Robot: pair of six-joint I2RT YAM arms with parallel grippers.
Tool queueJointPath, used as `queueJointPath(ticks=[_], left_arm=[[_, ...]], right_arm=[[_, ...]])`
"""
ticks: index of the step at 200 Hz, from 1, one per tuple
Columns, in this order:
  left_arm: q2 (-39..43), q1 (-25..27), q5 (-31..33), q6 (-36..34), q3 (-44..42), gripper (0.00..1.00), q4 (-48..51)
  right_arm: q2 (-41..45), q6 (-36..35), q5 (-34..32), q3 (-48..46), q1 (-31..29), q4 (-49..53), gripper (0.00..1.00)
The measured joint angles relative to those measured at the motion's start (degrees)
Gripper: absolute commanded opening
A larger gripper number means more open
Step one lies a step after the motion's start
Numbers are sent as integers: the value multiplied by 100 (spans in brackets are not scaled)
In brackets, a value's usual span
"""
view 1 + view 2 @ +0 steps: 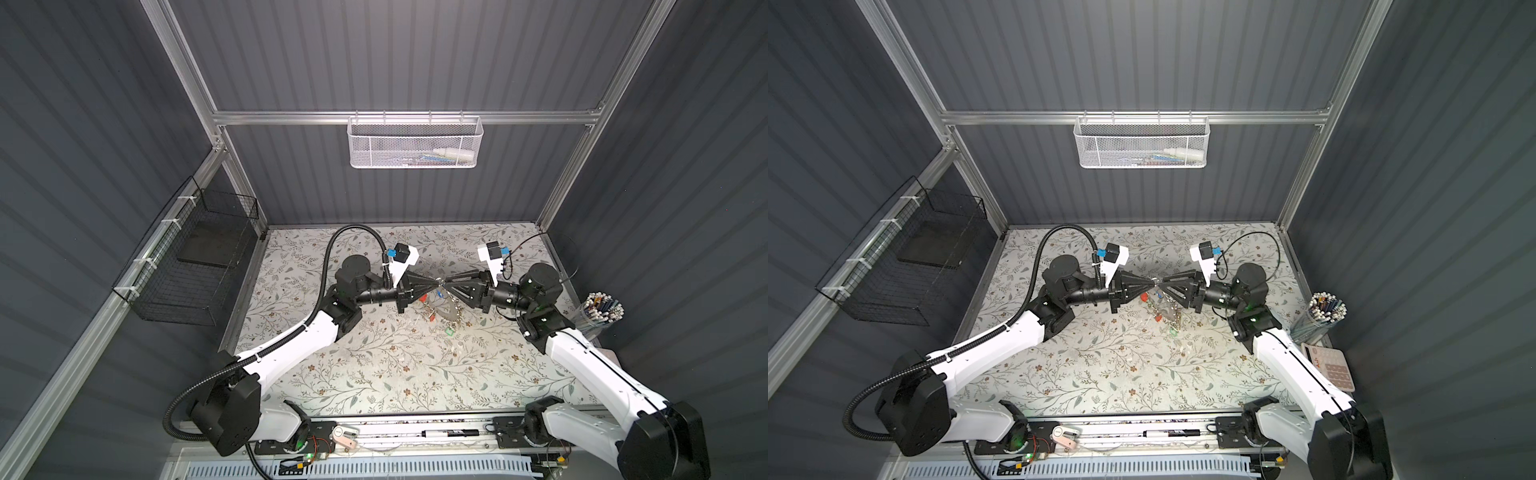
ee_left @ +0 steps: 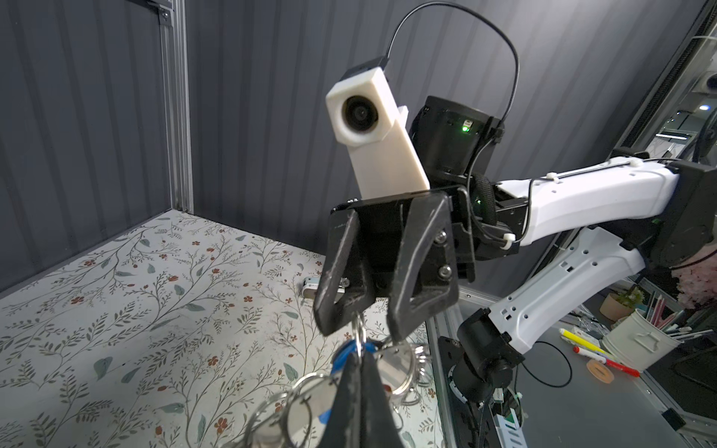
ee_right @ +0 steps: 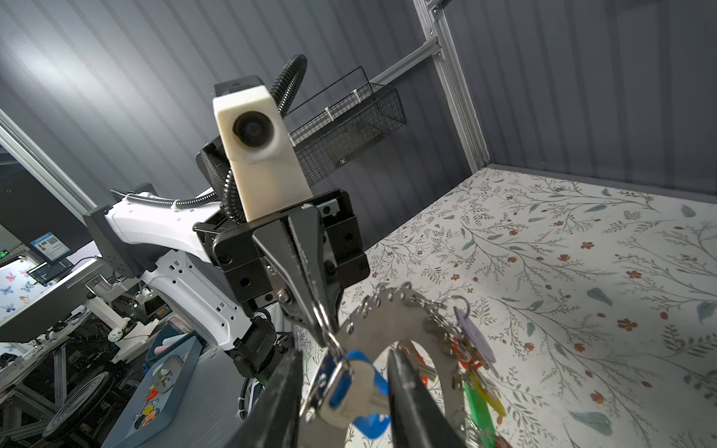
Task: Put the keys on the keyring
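Observation:
Both grippers meet tip to tip above the middle of the floral table. My left gripper [image 1: 438, 284] [image 2: 360, 351] is shut, pinching a small silver split ring [image 3: 326, 329]. The keys [image 3: 349, 384], silver with a blue tag [image 3: 368, 422] [image 2: 343, 358], hang from that ring. They hang between the spread fingers of my right gripper [image 1: 449, 284] [image 3: 345, 355], which is open. The keyring [image 3: 388, 322] [image 1: 451, 312], a flat grey plate, dangles below the tips. Split rings and red, yellow, green and purple tags line its rim. Its lower end is well above the table.
A cup of pencils [image 1: 604, 309] stands at the table's right edge, with a calculator [image 1: 1329, 368] in front of it. A white mesh basket [image 1: 415, 141] hangs on the back wall and a black wire basket [image 1: 191, 266] on the left. A marker [image 1: 451, 433] lies on the front rail.

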State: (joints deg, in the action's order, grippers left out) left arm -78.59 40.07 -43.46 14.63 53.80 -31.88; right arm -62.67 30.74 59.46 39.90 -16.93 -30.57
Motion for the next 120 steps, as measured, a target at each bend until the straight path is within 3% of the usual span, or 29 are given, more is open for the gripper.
queueJointPath(ticks=[30,55,120], left_arm=[[-2,2,4,177,-35,0,-435],[-2,9,17,256,-35,0,-658],[-52,13,24,262,-35,0,-804]], right_arm=[[-92,39,59,22,0,-138,23],[-94,72,87,24,-2,-223,20],[-94,74,120,24,-4,-293,35]])
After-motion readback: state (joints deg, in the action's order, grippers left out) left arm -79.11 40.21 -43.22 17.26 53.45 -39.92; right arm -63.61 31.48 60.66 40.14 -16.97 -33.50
